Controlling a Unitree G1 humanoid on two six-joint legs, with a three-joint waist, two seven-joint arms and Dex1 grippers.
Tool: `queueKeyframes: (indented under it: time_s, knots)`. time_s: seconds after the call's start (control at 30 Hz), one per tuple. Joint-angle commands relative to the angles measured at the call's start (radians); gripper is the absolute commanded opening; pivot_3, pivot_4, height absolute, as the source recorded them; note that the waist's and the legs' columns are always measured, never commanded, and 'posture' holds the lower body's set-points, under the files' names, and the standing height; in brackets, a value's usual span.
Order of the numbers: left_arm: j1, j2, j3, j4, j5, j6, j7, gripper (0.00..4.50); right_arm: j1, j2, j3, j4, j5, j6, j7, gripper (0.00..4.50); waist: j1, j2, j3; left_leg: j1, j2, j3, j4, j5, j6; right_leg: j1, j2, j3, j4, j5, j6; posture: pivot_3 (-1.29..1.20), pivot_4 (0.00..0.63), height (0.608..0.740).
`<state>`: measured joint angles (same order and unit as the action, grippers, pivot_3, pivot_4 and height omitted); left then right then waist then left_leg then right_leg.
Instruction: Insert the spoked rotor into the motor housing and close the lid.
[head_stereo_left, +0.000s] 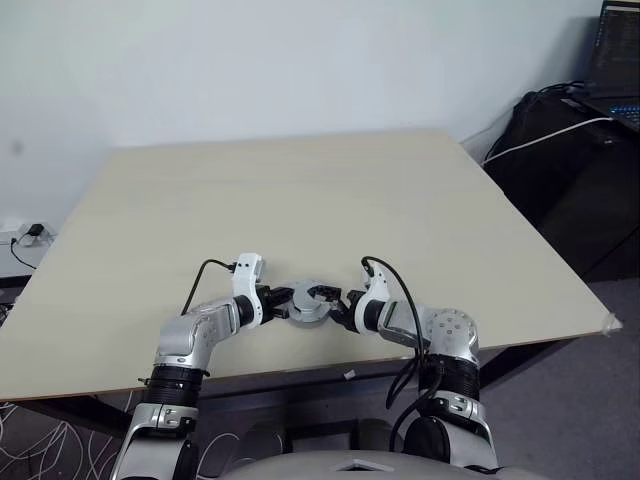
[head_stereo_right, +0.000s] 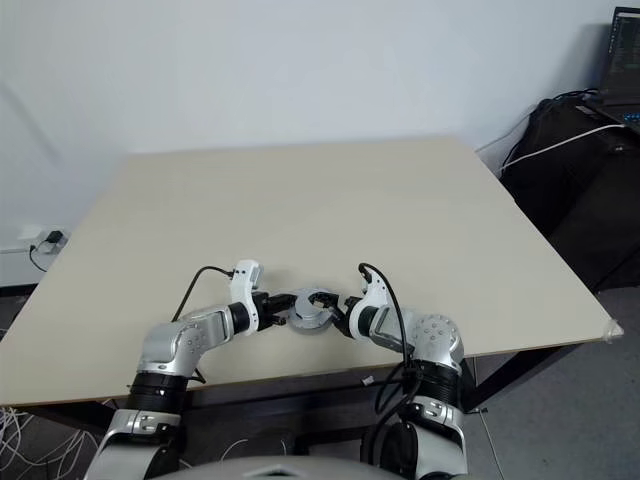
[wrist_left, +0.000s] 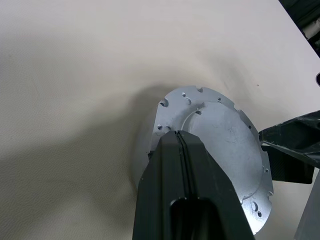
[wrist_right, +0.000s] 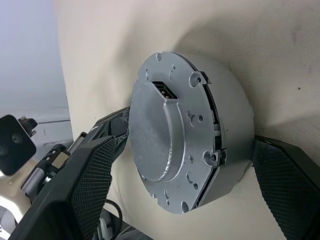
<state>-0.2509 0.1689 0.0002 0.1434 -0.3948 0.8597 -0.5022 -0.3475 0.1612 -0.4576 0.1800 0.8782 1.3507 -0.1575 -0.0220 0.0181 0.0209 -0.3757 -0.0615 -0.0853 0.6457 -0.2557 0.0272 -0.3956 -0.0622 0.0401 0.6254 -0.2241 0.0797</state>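
Observation:
The lid (wrist_right: 165, 145), a pale silver-grey disc with small holes and a dark slot, lies on the round motor housing (wrist_right: 232, 120) near the table's front edge (head_stereo_left: 308, 305). The housing's inside is covered by the lid, and the spoked rotor is hidden. My left gripper (wrist_left: 179, 134) is shut, with its black tip resting on the lid's top near the rim. My right gripper (head_stereo_left: 330, 303) stands open from the other side. Its fingers (wrist_right: 285, 185) flank the housing, one on each side.
The beige table (head_stereo_left: 300, 200) stretches bare behind the motor. A dark cabinet (head_stereo_left: 580, 170) with a laptop and a white cable (head_stereo_left: 545, 138) stands off the table's right side. On the wall at the left is a socket with a black plug.

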Motion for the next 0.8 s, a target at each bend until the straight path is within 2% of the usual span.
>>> queueKeyframes:
  time_s: [0.03,0.43,0.53,0.7,0.73,0.8]
  knots:
    - [0.013,-0.006,-0.036,0.029,0.014,0.021,0.004,0.0,-0.017,0.131,0.018,0.022,0.063,0.005,0.04,4.49,-0.002,0.0,0.0,0.0,0.0,0.0,0.0,0.0,0.0,0.0,0.0,0.0,0.0,0.0,0.0,0.0,0.0,0.74]
    - [0.019,-0.005,-0.033,0.018,0.015,0.026,0.006,0.0,-0.016,0.124,0.016,0.062,0.125,-0.043,0.105,4.49,-0.004,0.0,0.002,-0.001,0.0,0.0,-0.002,0.001,0.001,-0.002,0.0,0.0,0.0,0.001,0.001,0.0,0.0,0.74]
    - [0.02,-0.005,-0.032,0.017,0.015,0.026,0.008,0.0,-0.014,0.122,0.021,0.059,0.126,-0.049,0.102,3.89,-0.005,0.0,0.003,-0.001,0.0,0.0,-0.002,0.0,0.001,-0.002,0.0,0.0,0.0,0.001,0.001,0.0,0.0,0.74]
    - [0.022,-0.006,-0.031,0.016,0.011,0.026,0.01,0.0,-0.009,0.119,0.026,0.051,0.121,-0.064,0.09,2.3,-0.005,0.001,0.004,-0.001,0.0,0.0,-0.002,0.0,0.001,-0.002,0.0,0.0,0.0,0.001,0.001,0.0,0.0,0.74]
    - [0.022,-0.006,-0.031,0.016,0.011,0.026,0.011,0.0,-0.007,0.118,0.029,0.049,0.121,-0.066,0.086,2.1,-0.005,0.001,0.004,-0.001,0.0,0.0,-0.002,0.0,0.001,-0.002,0.0,0.0,0.0,0.001,0.001,0.0,0.0,0.74]
    - [0.025,-0.006,-0.031,0.014,0.01,0.025,0.011,0.0,-0.001,0.116,0.033,0.044,0.123,-0.068,0.083,2.09,-0.005,0.001,0.004,-0.001,0.0,0.0,-0.002,0.0,0.001,-0.002,0.0,0.0,0.0,0.001,0.001,0.0,0.0,0.74]
